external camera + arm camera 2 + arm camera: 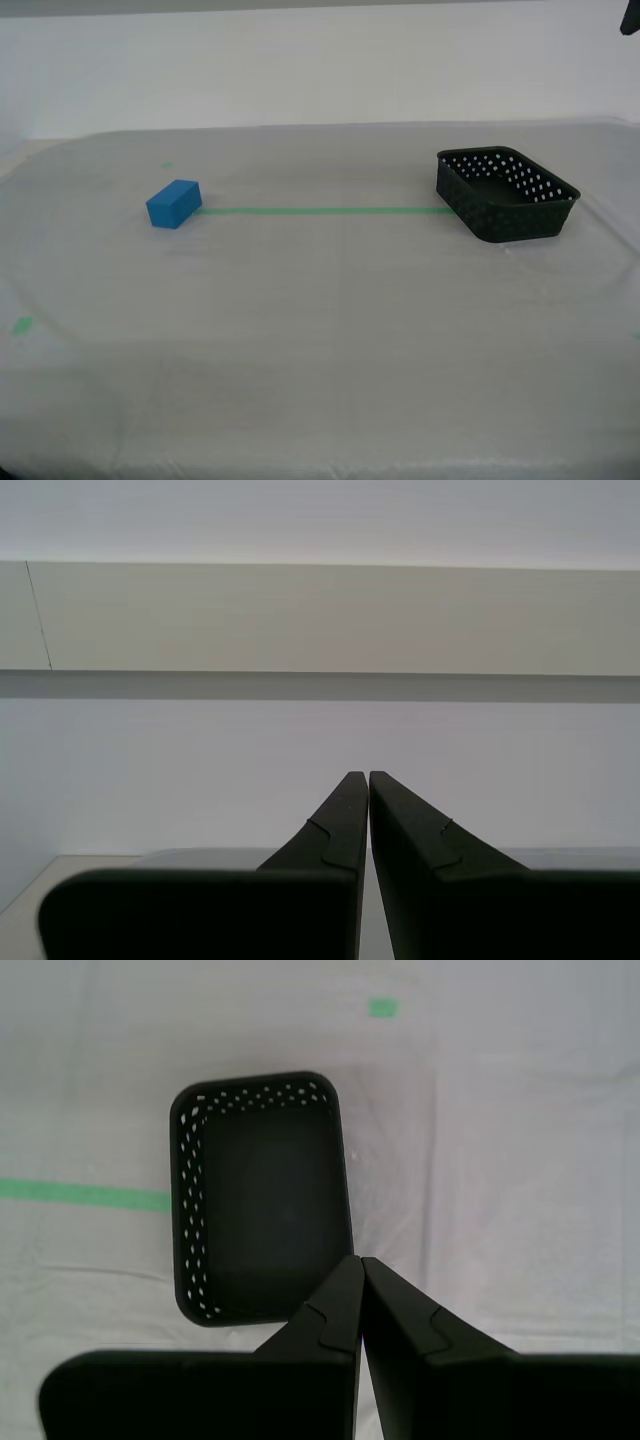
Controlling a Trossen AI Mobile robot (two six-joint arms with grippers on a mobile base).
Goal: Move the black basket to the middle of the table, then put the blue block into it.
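My first gripper (360, 1258) was above the black basket (262, 1198), looking down on it, fingertips pressed together and holding nothing. My second gripper (361, 773) was likewise closed and empty, aimed at a pale wall over the table (90, 865) edge. In the exterior view, the black basket (505, 193) stood on the table (320, 330) toward that view's right, at one end of the green tape line (320, 210). The blue block (173, 203) lay at the line's other end, toward that view's left, well apart from the basket.
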